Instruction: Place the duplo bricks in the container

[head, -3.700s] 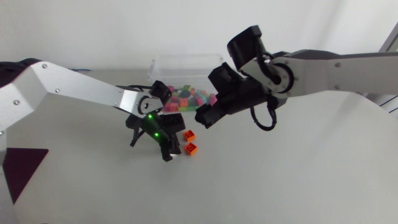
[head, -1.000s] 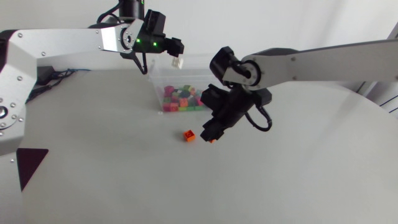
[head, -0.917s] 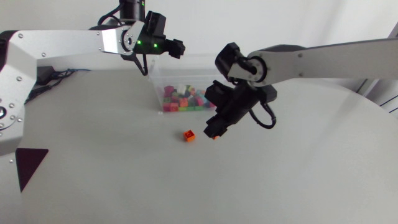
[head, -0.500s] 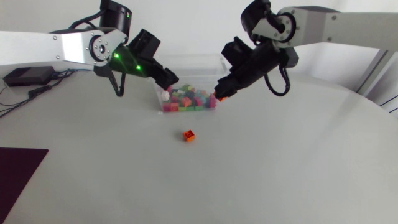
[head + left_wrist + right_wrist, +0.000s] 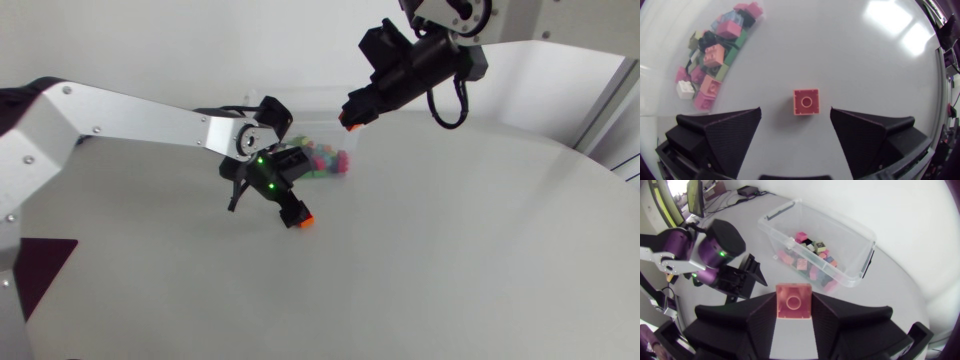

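**Head view: one brick held aloft, one still on the table**

Head view shows the clear container (image 5: pixel 262 103) towards twelve o'clock on the table (image 5: pixel 450 250), partly hidden behind the left arm (image 5: pixel 130 118). Inside it lies a heap of bricks (image 5: pixel 326 160) in pink, green and other colours. At about six o'clock from the container, a loose orange brick (image 5: pixel 304 218) sits on the tabletop. The left gripper (image 5: pixel 290 210) hangs right over it.

In the left wrist view, the fingers (image 5: pixel 725 135) are spread wide. The loose orange brick lies upside down between them, and neither finger touches it. Taking straight ahead of this gripper as twelve, the container's heap is at about ten o'clock, well apart from the brick.

The right arm (image 5: pixel 560 20) comes in from about two o'clock. Its right gripper (image 5: pixel 352 112) is raised off the table, at roughly two o'clock from the container's heap. In the right wrist view, its fingers pinch a held brick (image 5: pixel 793 300) from both sides, with the hollow underside facing the camera. The container stands ahead of this gripper at about twelve o'clock, open at the top. The left arm is at about ten. Whether the held brick is already over the container's rim cannot be told.
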`<control>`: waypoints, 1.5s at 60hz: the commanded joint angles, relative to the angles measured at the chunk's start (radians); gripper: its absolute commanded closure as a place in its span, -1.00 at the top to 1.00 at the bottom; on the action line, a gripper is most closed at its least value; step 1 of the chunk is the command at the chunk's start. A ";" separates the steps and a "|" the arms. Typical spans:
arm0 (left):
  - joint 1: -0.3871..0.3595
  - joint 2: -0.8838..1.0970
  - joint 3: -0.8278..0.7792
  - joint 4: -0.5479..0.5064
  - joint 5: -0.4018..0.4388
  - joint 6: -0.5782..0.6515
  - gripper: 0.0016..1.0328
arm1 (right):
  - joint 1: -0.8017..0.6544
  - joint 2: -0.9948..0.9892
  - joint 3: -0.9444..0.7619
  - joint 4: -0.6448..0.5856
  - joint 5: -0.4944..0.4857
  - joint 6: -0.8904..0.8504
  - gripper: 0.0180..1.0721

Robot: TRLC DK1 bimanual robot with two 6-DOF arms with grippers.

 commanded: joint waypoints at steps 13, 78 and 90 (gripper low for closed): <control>-0.025 0.131 0.156 -0.082 -0.035 -0.023 0.74 | 0.008 0.043 0.069 0.001 -0.009 0.029 -0.48; -0.007 -0.055 -0.025 -0.151 -0.009 0.001 -0.45 | -0.021 0.261 0.224 0.274 -0.028 0.150 -0.48; 0.038 -0.193 -0.108 -0.151 0.008 0.027 -0.45 | 0.003 0.345 0.302 0.305 0.007 0.142 -0.48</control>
